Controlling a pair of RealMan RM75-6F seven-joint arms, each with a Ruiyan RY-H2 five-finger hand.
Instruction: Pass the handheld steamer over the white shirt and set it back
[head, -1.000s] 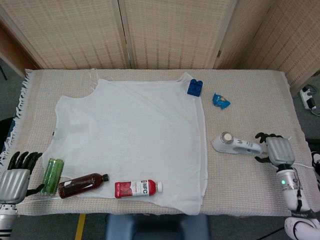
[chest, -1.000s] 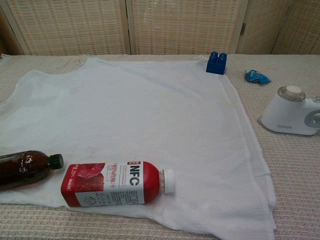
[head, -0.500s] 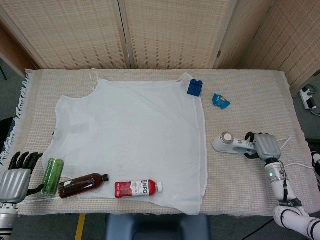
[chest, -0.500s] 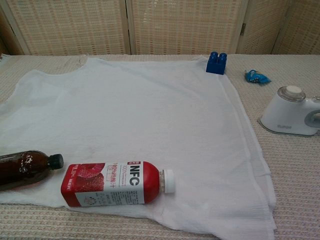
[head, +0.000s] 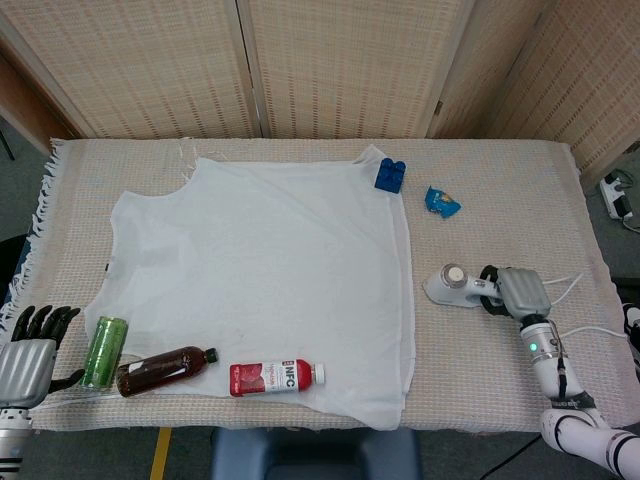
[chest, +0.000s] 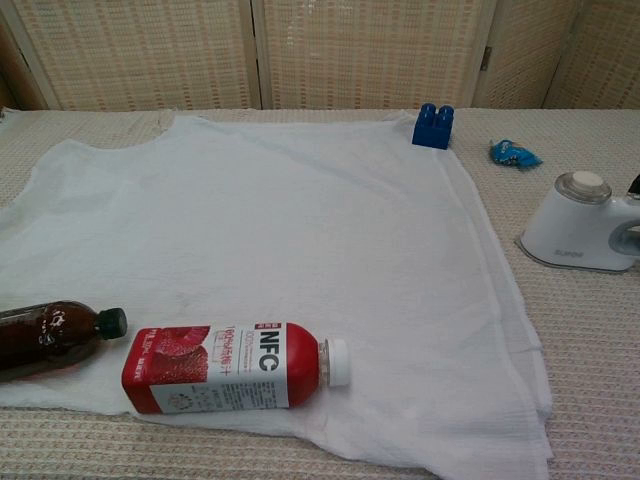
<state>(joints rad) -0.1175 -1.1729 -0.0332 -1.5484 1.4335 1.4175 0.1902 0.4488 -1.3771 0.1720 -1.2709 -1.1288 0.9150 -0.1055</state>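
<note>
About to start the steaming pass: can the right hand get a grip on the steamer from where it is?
Probably yes. The right hand is already over the handle of the handheld steamer, and nothing lies between them; whether its fingers have closed cannot be told.

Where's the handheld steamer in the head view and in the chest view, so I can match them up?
Head view: the handheld steamer lies right of centre, off the white shirt's right edge, with the right hand at its handle.
Chest view: the steamer sits at the right edge, partly cut off.
Shared landmark: the blue block at the shirt's far right corner.
</note>
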